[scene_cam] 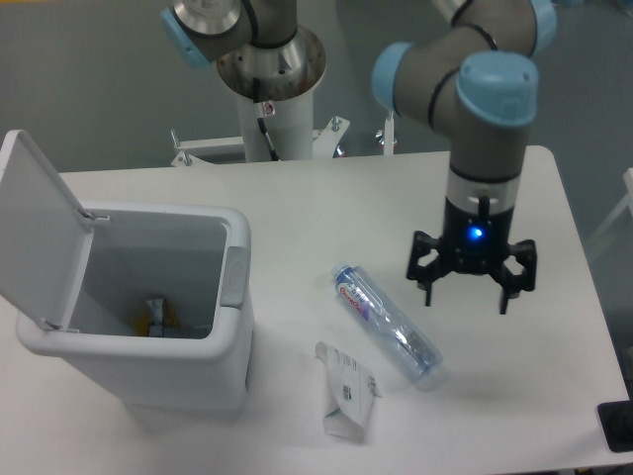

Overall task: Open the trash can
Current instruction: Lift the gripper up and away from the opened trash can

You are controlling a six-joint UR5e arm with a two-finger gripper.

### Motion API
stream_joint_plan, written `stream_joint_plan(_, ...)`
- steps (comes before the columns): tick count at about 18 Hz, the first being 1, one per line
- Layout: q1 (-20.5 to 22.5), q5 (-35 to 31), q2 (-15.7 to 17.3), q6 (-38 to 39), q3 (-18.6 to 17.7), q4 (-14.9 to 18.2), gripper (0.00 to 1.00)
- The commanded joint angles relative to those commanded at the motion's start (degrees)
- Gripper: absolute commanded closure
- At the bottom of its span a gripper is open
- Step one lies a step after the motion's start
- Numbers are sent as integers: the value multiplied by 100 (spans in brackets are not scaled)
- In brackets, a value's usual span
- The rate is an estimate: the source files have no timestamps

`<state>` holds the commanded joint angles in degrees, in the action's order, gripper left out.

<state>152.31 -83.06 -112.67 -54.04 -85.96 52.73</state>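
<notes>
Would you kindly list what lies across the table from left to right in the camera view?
Trash can with its lid up → crumpled paper carton → clear plastic bottle → open gripper.

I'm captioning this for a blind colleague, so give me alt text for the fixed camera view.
A large white boxy plastic trash can stands at the left of a white table with its flat hinged lid swung up and open. To its right lie a clear plastic bottle and a small white carton, while the robot's open black two-finger gripper hangs empty farther right.
</notes>
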Motion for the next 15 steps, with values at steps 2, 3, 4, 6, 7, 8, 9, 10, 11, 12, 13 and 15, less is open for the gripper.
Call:
stream_joint_plan(2,18,-44,-44,-386,-61,17,0)
stream_joint_plan(3,18,-105,-70,-597,-79,9,0)
stream_joint_plan(4,18,-166,-105,-755,-62,17,0)
stream_joint_plan(6,18,-412,-114,-1054,-88,35,0)
stream_joint_plan(7,18,-544,-114,-1169,-97,61,0)
stream_joint_plan(8,18,-623,-114,-1231,-97,70,0)
stream_joint_plan(9,18,-633,-123,-1240,-105,70,0)
stream_joint_plan(10,18,-633,-123,-1240,-105,70,0)
stream_joint_plan(11,18,-633,-132,-1240,-105,70,0)
stream_joint_plan(12,18,-642,-123,-1232,-105,70,0)
stream_joint_plan(13,18,-633,-132,-1232,-105,70,0)
stream_joint_plan(15,18,-642,-132,-1232,-105,70,0)
